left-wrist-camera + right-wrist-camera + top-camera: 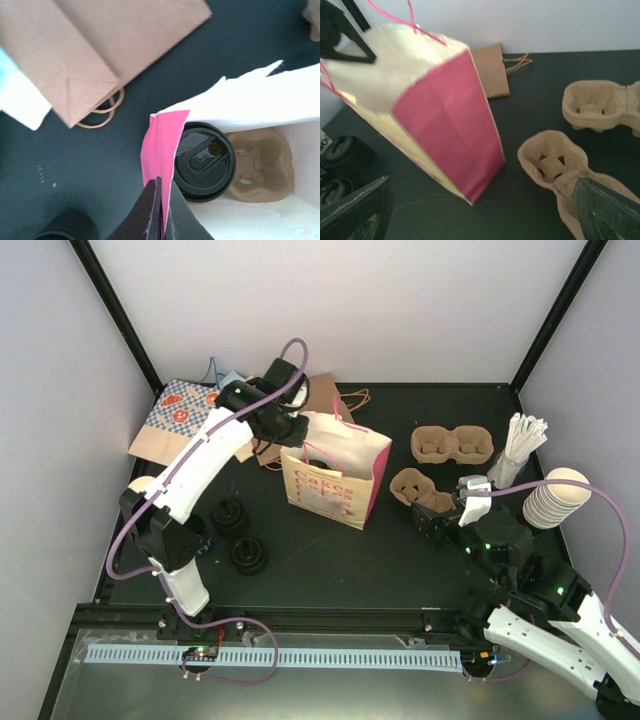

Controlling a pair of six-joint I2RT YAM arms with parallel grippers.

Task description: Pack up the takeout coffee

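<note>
The left fingers [142, 215] were seen closed on the pink side fold of the paper bag [335, 480], the paper being pinched between them. Inside the bag, one coffee cup [205, 160] was found seated in a cardboard tray [260, 165]; only its black lid was shown, the body being hidden beneath. The right fingers [355, 210] were held wide apart, nothing being gripped; a second tray [547, 157] on the surface [330, 560] was partly hidden behind one of them.
</note>
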